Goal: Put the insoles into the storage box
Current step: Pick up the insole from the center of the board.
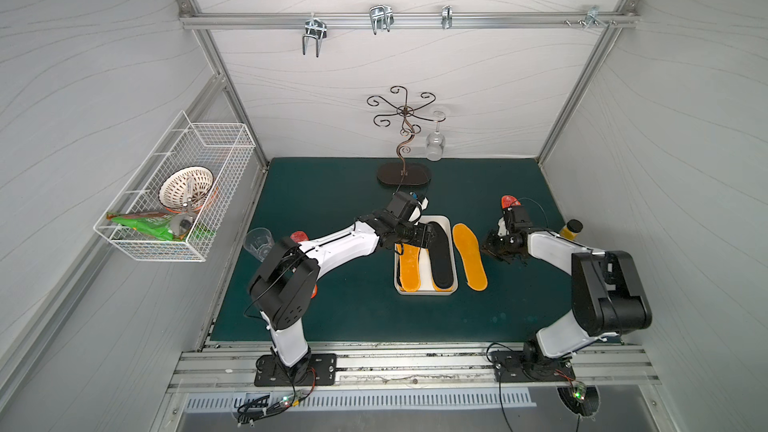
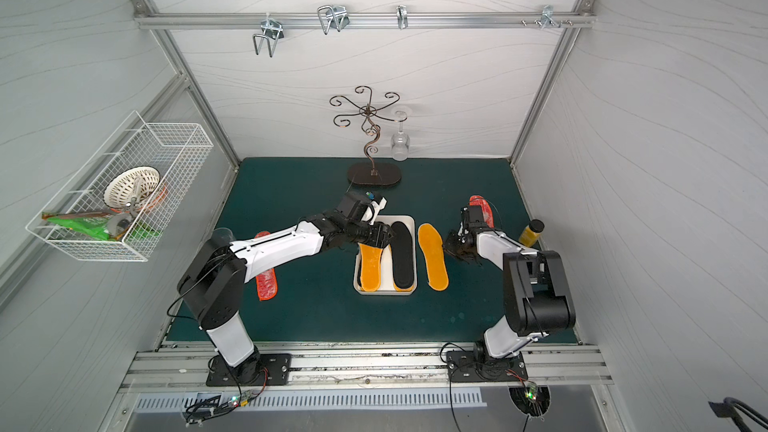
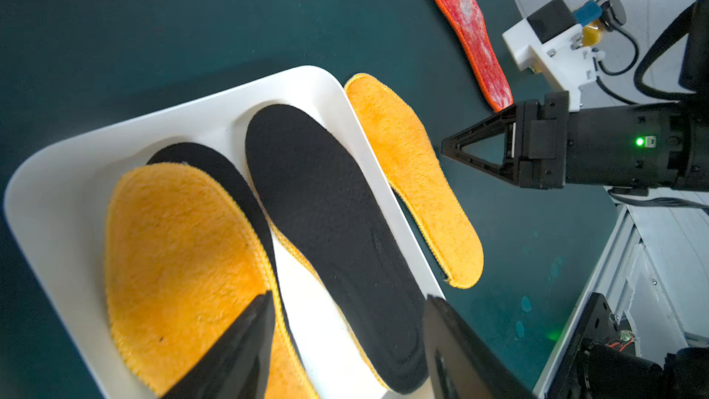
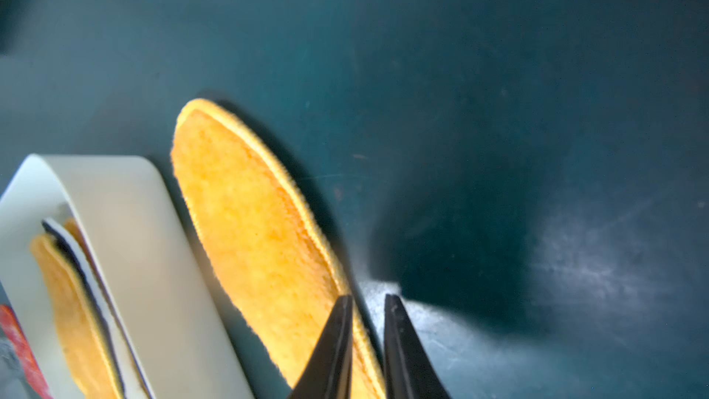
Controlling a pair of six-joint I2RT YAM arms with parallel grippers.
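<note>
Orange insole (image 1: 469, 257) flat on green mat (image 1: 332, 313) beside storage box (image 3: 57, 193); right gripper (image 4: 368, 301) slightly open at its edge. Left gripper (image 3: 349, 295) spread wide, empty, above storage box.

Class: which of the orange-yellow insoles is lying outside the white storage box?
The orange-yellow insole flat on the green mat, alongside the storage box on the side of the right end effector. The other orange-yellow ones lie inside the box.
</note>
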